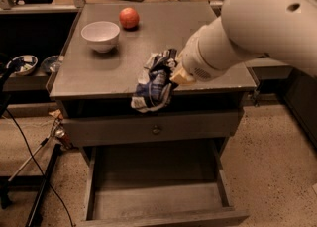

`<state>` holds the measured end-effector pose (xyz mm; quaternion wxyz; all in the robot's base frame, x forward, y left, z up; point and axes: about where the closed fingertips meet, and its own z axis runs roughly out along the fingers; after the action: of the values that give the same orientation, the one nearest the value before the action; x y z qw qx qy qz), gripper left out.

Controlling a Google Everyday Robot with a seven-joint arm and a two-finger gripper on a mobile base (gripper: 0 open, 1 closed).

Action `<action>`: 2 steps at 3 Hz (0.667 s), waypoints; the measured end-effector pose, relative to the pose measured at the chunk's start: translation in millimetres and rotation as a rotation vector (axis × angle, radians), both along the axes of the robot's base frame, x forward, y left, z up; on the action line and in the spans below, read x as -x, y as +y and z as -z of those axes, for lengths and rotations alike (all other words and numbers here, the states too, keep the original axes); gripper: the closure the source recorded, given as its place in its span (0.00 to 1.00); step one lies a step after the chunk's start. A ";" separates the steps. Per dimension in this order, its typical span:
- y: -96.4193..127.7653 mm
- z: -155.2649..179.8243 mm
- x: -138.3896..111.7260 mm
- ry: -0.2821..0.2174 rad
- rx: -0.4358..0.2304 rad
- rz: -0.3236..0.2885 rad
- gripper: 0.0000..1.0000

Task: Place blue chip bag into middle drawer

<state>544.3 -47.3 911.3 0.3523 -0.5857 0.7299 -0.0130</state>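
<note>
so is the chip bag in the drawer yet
No, the blue chip bag hangs over the front edge of the cabinet top, with the gripper against it, above the open middle drawer.

Speckled floor [277,156] under a grey cabinet [208,28], dark shelf [25,85] at left, dim warm light.
</note>
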 end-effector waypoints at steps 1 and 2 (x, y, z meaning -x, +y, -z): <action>-8.6 34.8 25.3 0.047 -0.014 0.042 1.00; -12.0 56.3 45.6 0.093 -0.028 0.064 1.00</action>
<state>498.8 -59.3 854.9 0.3253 -0.5569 0.7641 0.0131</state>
